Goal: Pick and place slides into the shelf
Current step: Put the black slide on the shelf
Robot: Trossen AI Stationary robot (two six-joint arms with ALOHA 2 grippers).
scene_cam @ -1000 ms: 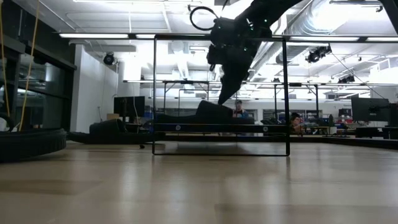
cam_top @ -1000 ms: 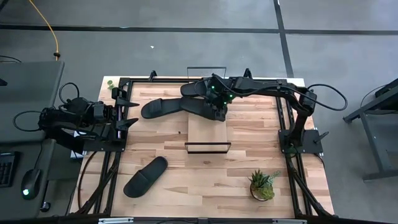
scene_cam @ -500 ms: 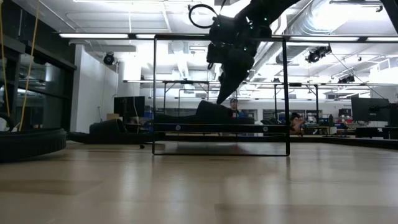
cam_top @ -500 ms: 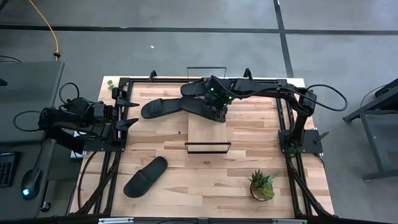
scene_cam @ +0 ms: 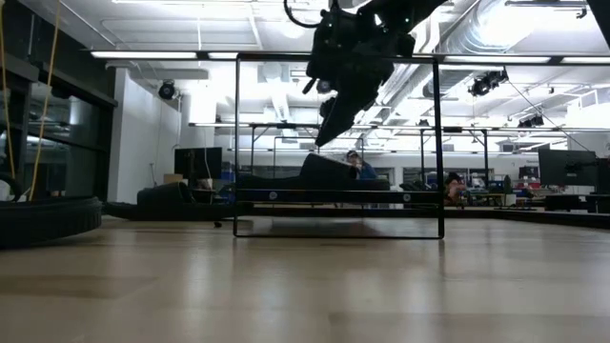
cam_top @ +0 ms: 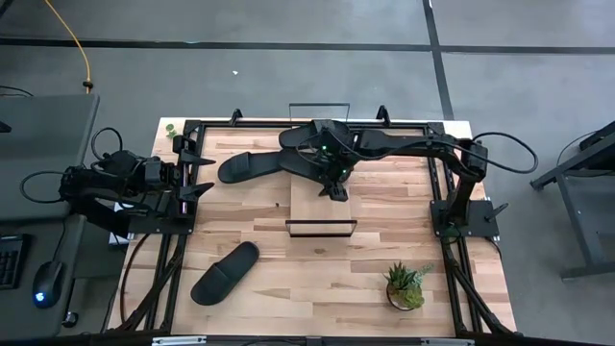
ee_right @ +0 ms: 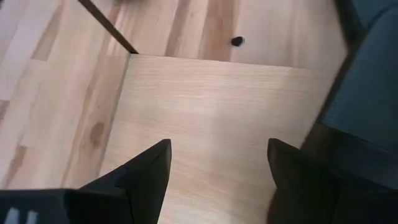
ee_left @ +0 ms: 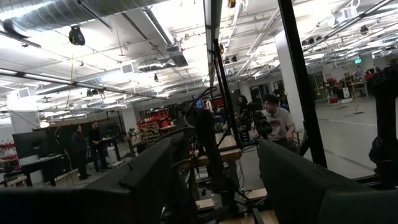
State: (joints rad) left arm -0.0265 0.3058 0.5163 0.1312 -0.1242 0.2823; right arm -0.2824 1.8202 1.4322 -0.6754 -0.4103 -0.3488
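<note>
Rising off the back end of the shelf (cam_top: 322,204), the right gripper (cam_top: 335,188) is now sitting higher and a little further toward the shelf's middle than it was a second ago, when it was pressed down against the slide at the board's far end. In the right wrist view its two dark fingers (ee_right: 149,171) are standing wide apart over bare light plank, holding nothing, with the edge of a dark slide (ee_right: 367,118) showing just beside them. The low view agrees: the gripper (scene_cam: 324,129) is hanging clear above the slide (scene_cam: 319,171) resting on the shelf board, no longer touching it.

That reads as a release just finished: one slide (cam_top: 309,165) is lying at the shelf's far end, and another (cam_top: 306,137) is lying close behind it, partly under the arm; whether that one is on the plank cannot be told. Two are waiting on the tabletop: one (cam_top: 246,167) just beside the shelf on the left arm's side, one (cam_top: 224,272) well apart near the front edge.

The left gripper (cam_top: 200,174) is parked at its side of the table; its wrist view is showing the fingers (ee_left: 149,180) parted and empty.

The nearer loose slide looks like the likeliest next pick.
</note>
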